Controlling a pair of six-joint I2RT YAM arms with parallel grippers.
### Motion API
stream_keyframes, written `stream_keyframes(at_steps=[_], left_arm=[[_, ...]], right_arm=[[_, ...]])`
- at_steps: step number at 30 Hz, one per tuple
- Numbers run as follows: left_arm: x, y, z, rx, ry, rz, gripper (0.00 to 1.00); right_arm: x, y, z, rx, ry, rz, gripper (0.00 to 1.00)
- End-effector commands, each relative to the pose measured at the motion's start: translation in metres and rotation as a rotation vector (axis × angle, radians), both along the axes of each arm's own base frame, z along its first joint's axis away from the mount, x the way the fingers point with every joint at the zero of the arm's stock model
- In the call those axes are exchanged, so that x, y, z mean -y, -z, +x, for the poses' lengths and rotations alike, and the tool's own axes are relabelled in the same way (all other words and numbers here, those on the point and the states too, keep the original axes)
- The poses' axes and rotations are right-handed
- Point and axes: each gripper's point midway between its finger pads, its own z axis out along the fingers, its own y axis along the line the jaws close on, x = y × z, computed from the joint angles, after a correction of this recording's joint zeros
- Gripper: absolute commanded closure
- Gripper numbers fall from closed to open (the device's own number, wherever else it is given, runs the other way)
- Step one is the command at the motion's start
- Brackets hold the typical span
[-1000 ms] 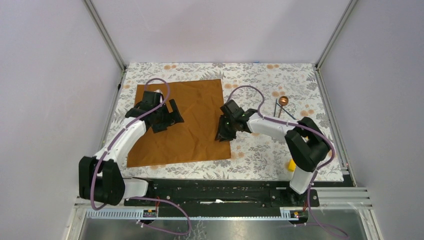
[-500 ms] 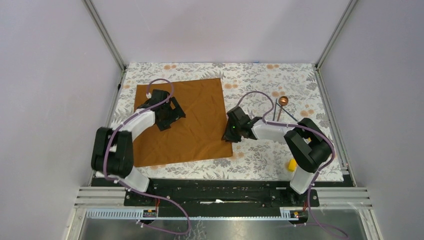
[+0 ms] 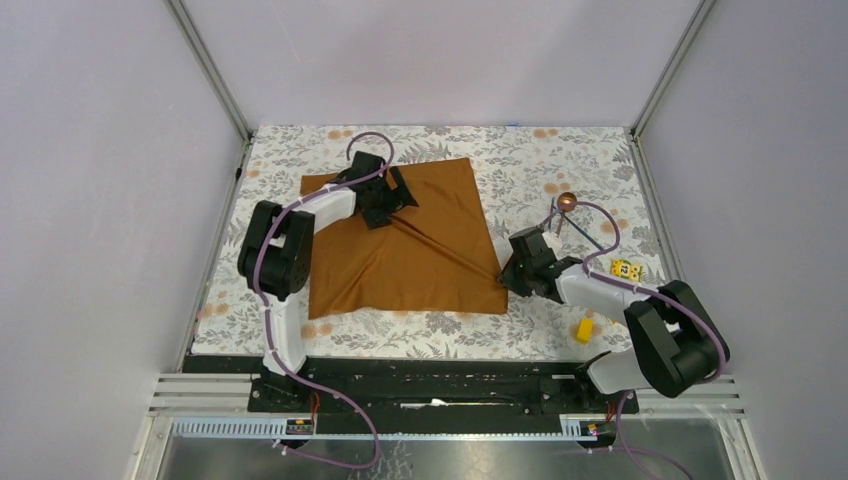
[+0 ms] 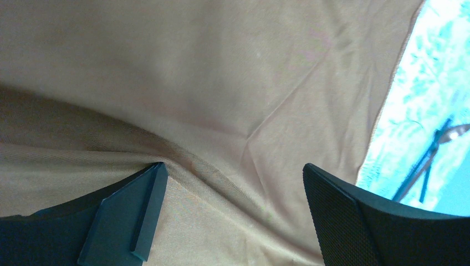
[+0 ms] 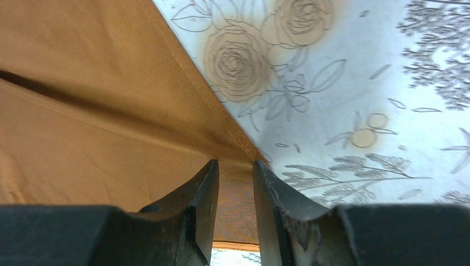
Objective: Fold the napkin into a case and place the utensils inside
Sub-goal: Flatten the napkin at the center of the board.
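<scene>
Napkin [image 3: 400,250] sits mid-desk, a taut crease running diagonally from your wide-open left hand [image 4: 233,183] near its far edge to your slightly open right hand [image 5: 235,177] at its near-right corner.

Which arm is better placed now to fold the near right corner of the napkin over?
Right. The right gripper is slightly open at that corner of the napkin, so it could lift and carry it across. The left gripper is open over the far left part of the cloth and holds nothing.
</scene>
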Motion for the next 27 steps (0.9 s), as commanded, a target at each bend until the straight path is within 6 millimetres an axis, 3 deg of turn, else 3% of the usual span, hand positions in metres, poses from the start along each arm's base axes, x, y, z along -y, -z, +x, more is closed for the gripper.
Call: stream_keyframes(at_steps=[1,4,6,9,13,16,19,24,27], left_arm=[[0.022,0.028,-0.018,-0.098,0.076,0.015,0.01],[0.020,0.016,-0.031,-0.072,0.080,0.005,0.01],[0.015,-0.006,-0.039,-0.044,0.105,0.025,0.01],[-0.008,-0.043,-0.060,0.019,0.106,0.098,0.01],[-0.045,-0.087,-0.097,0.101,0.065,0.187,0.01],[-0.079,-0.093,-0.131,0.076,-0.007,0.264,0.01],[-0.110,-0.084,-0.160,0.005,-0.124,0.286,0.02],[-0.142,-0.064,-0.196,-0.106,-0.317,0.265,0.11],[-0.154,-0.059,-0.208,-0.152,-0.392,0.291,0.12]], right_arm=[[0.047,0.015,-0.028,-0.072,0.019,-0.204,0.63],[0.044,0.002,-0.020,-0.041,-0.060,-0.231,0.60],[0.041,-0.011,-0.017,-0.015,-0.131,-0.242,0.57],[0.035,-0.039,-0.017,0.013,-0.209,-0.235,0.31],[0.030,-0.049,-0.042,-0.117,-0.240,-0.208,0.22],[0.030,-0.047,-0.062,-0.219,-0.129,-0.151,0.21],[0.039,-0.044,-0.072,-0.292,-0.036,-0.176,0.24],[0.048,-0.027,-0.079,-0.348,-0.006,-0.215,0.43],[0.045,-0.022,-0.082,-0.385,0.006,-0.207,0.44]])
